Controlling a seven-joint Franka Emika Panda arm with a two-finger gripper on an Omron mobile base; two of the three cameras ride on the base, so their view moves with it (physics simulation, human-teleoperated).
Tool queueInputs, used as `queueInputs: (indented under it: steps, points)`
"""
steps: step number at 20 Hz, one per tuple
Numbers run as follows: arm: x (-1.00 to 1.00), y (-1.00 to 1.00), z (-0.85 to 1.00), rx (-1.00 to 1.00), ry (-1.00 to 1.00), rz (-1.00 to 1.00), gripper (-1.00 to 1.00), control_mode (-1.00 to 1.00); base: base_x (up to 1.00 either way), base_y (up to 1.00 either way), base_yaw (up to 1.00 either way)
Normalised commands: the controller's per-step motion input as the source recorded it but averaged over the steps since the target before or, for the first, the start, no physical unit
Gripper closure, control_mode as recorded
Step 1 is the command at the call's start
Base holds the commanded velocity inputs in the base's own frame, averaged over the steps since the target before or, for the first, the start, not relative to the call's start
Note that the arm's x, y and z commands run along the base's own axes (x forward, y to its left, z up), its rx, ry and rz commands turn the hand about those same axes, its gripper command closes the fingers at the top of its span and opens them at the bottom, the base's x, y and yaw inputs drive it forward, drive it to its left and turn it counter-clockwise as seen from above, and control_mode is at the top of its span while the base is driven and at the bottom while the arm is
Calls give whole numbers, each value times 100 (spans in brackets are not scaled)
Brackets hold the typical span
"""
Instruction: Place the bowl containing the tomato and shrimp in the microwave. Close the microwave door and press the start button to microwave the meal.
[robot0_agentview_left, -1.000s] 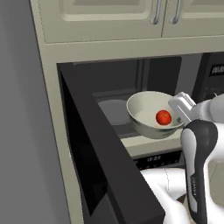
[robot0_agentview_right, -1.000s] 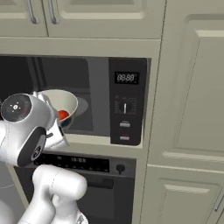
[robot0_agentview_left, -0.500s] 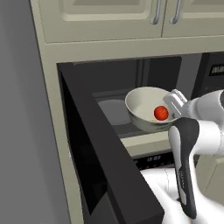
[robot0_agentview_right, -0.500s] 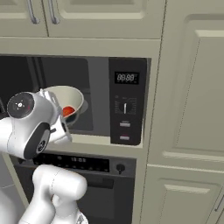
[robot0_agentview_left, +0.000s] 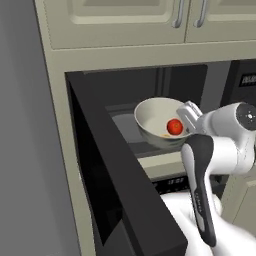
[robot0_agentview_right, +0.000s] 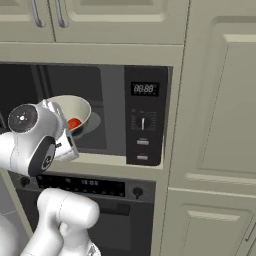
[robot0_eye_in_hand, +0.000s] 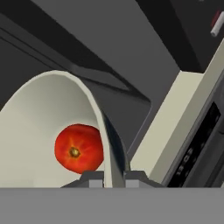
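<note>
One bowl (robot0_agentview_left: 156, 121): pale, glossy, centre of the left base view, at the mouth of the microwave (robot0_agentview_left: 150, 107) cavity; whether it rests on the cavity floor or hangs clear, cannot tell.
End effector (robot0_eye_in_hand: 113, 174): fingers closed on the bowl's rim, one inside the wall and one outside, seen bottom centre of the hand view; fingertips in view just above the grey gripper body.
Tomato (robot0_agentview_left: 174, 126): bright red, low in the bowl on its right side; in the right base view half hidden behind the arm.
Shrimp (robot0_agentview_left: 165, 135): faint orange speck just left of and below the tomato; too small to make out its shape.
Microwave door (robot0_agentview_left: 120, 175): swung wide open, black panel running from upper left to bottom centre of the left base view; lower end cut off by the frame.
Control strip (robot0_agentview_right: 144, 117): right of the cavity in the right base view, display, knob and two small buttons; digits blurred.
Oven (robot0_agentview_right: 90, 187): below the microwave, partly hidden by the arm.
</note>
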Motion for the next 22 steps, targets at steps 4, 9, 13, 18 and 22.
queueInputs:
  steps: [4, 9, 13, 18, 22]
  points:
    - [28, 31, -33, -1, -1, 0, 100, -100, 0, 0, 0]
    - [40, 17, -35, 0, 0, 0, 100, -100, 0, 0, 0]
    - [44, 17, -30, 0, -1, 0, 100, -100, 0, 0, 0]
    - [52, 2, -11, 0, 0, 0, 100, -100, 0, 0, 0]
    - [62, 1, -1, 0, 0, 0, 100, -100, 0, 0, 0]
